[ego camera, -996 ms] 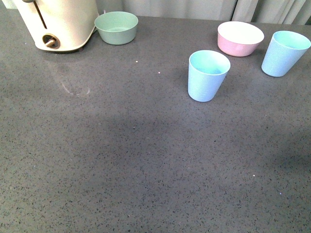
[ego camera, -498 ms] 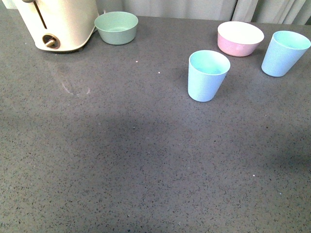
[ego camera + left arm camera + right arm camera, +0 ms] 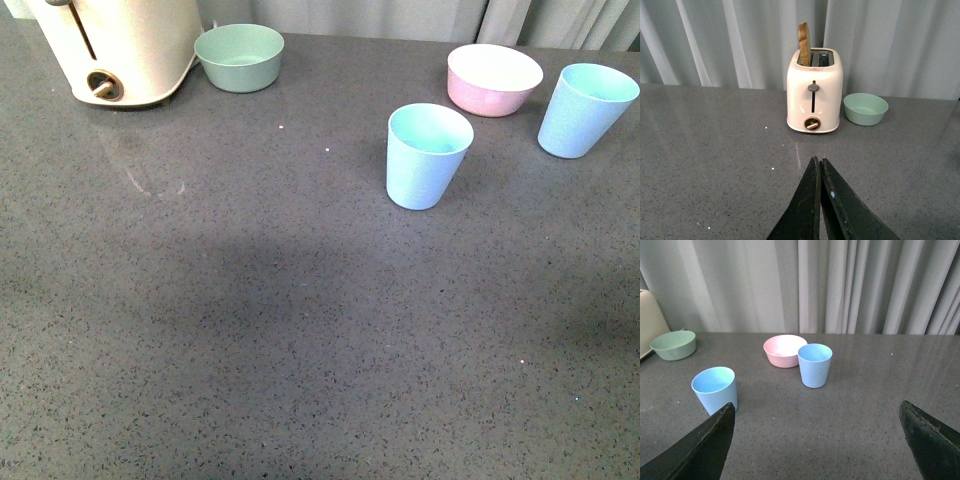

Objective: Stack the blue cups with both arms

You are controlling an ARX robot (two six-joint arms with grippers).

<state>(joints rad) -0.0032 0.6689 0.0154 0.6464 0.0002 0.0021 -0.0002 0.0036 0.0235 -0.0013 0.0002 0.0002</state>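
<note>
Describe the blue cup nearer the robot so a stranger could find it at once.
On the grey countertop, find the pink bowl at the far right. The wanted cup stands upright in front and to the left of that bowl, toward the counter's middle. Its twin sits right of the bowl; this one is nearer the robot.

A cream toaster [image 3: 814, 92] stands on the grey speckled worktop [image 3: 250, 330], one toast slice [image 3: 804, 37] upright in its slot. A green bowl [image 3: 865, 108] sits just beside the toaster; a pink bowl [image 3: 494, 80] lies well apart.
</note>
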